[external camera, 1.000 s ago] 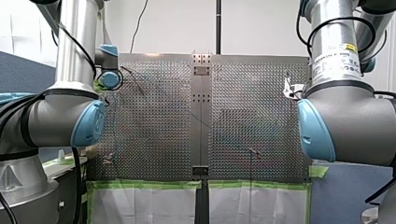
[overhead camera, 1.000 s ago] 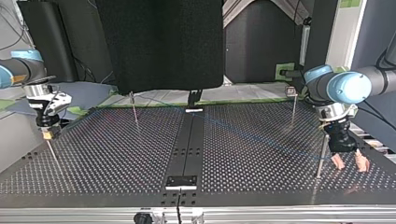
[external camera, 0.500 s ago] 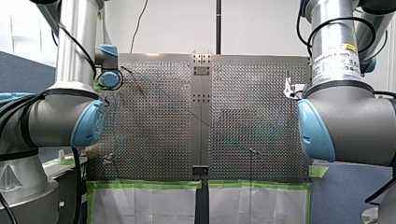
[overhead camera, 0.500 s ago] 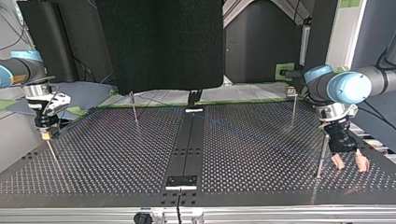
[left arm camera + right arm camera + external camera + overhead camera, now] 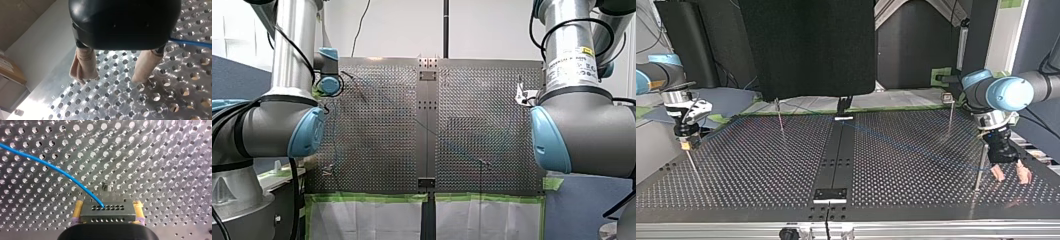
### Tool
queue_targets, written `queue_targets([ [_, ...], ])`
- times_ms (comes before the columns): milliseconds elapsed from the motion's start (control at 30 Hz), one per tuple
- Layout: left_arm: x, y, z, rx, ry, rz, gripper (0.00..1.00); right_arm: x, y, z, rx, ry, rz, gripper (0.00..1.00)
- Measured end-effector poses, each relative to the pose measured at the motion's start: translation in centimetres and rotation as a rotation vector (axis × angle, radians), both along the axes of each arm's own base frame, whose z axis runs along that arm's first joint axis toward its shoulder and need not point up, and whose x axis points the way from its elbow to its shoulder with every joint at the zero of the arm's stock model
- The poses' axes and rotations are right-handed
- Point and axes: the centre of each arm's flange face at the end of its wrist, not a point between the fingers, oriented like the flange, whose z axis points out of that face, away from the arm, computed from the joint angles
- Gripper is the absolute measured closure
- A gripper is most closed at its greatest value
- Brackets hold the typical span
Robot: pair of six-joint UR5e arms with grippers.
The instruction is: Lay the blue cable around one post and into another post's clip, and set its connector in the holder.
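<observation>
Observed: my left arm (image 5: 277,125) is folded at the elbow at the front view's left, with the upper link rising upright. In the top view its wrist points straight down. My left gripper (image 5: 1010,175) hangs there with its two beige-padded fingers (image 5: 85,65) spread well apart (its own wrist view confirms the gap).

Observed: my right arm (image 5: 582,130) is folded at the front view's right, its upper link likewise upright. My right gripper (image 5: 685,144) points down at the top view's left. Its yellow pads (image 5: 78,211) press against both ends of the dark connector (image 5: 107,211), jaws closed on it.

The two grippers are well apart, on opposite sides.
</observation>
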Motion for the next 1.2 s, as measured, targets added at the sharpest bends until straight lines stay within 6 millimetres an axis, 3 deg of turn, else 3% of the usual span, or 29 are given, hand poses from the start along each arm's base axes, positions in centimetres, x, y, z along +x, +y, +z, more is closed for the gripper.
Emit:
queue_targets([
  [900,0.0,0.0,0.0,0.0,0.0,0.0,0.02,0.3,0.0,0.0,0.0,-0.001,-0.049,1.0],
  [1000,0.0,0.0,0.0,0.0,0.0,0.0,0.02,-0.7,0.0,0.1,0.014,0.0,-0.063,1.0],
  [1200,0.0,0.0,0.0,0.0,0.0,0.0,0.02,-0.7,0.0,0.0,0.019,0.0,-0.063,1.0],
])
